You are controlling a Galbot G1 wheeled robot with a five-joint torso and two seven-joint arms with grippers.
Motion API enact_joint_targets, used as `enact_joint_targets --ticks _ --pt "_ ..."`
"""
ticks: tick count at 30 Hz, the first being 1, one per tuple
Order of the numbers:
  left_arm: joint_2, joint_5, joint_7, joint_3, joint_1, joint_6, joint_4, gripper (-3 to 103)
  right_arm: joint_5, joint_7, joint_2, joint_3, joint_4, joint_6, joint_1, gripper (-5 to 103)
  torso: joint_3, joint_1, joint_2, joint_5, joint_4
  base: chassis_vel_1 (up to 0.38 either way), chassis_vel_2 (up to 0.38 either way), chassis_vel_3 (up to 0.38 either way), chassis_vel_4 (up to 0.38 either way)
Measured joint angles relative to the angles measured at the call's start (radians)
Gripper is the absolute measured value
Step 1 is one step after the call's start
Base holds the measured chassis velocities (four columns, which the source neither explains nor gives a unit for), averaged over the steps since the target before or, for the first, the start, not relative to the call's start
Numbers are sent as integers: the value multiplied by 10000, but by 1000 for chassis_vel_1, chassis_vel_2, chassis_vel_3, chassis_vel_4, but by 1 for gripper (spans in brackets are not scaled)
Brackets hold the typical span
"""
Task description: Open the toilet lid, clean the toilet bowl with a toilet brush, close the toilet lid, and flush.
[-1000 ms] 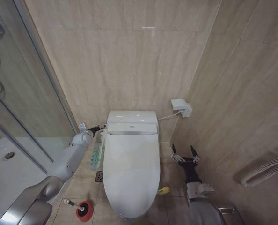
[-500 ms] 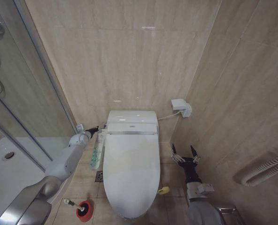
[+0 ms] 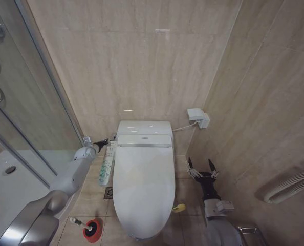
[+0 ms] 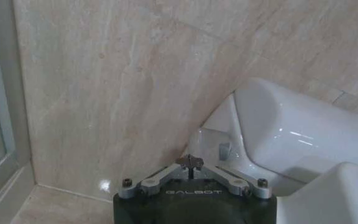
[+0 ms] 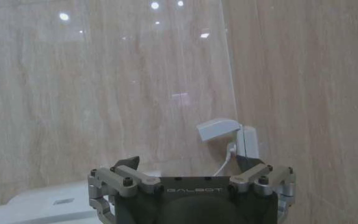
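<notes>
Your left tool [image 3: 105, 141], fingers pinched together and holding nothing, sat at the tank's left rear corner just beside the closed toilet lid [image 3: 143, 187], which ran lengthwise toward you, while the right tool [image 3: 202, 166] idled spread open, farther off

From my right wrist camera I see the right claw [image 5: 191, 184] at six o'clock, fingers spread apart, facing a beige tiled wall [image 5: 92, 88]. A white wall box [image 5: 219, 128] sits at about four o'clock from centre, a cable [image 5: 227, 161] dropping from it. White toilet top [image 5: 42, 205] at seven o'clock.
</notes>
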Motion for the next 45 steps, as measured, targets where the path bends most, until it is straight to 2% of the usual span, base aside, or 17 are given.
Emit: enact_joint_targets --ticks 11,17,24,26,27,28,29,32,37,38,40,45 --pt "-138 478 923 -146 -105 -73 486 0 0 0 1 0 0 0 0 100 -1 -1 0 4 1 0 0 0 0" --pt "-249 619 1008 -185 -116 -113 651 0 0 0 0 0 0 0 0 100 -3 -1 1 5 1 0 0 0 0" --pt "-315 784 794 -321 100 -122 711 0 0 0 0 0 0 0 0 100 -6 -3 4 9 -4 0 0 0 0" --pt "-299 840 738 -343 145 -110 733 0 0 0 0 1 1 0 0 100 -5 -3 4 11 0 0 0 0 0" --pt "-296 868 754 -354 222 -83 758 0 0 2 2 6 0 0 -1 100 0 -2 3 16 9 0 0 0 0" --pt "-279 911 793 -370 303 -72 742 0 -3 0 -1 10 3 5 6 100 1 2 1 -3 10 0 0 0 0" --pt "-275 927 820 -372 356 -71 710 0 -5 -6 2 -5 5 1 1 100 -2 -2 3 -4 1 0 0 0 0" --pt "-218 958 843 -375 392 -71 688 0 -3 -2 0 0 4 1 0 100 -1 -2 2 8 0 0 0 0 0" --pt "-167 964 841 -377 441 -71 569 0 -3 -1 0 1 4 1 -1 100 0 -1 1 -1 0 0 0 0 0" --pt "-136 984 594 -303 482 -122 409 0 -2 0 0 0 4 1 1 100 0 -1 1 -2 -1 0 0 0 0" --pt "-114 1042 509 -274 506 -134 327 0 -2 -1 0 0 4 1 0 100 0 -1 1 -2 -2 0 0 0 0" --pt "128 1825 265 -144 812 -310 -375 0 -2 0 0 1 4 0 0 100 2 1 -1 -7 -4 0 0 0 0"
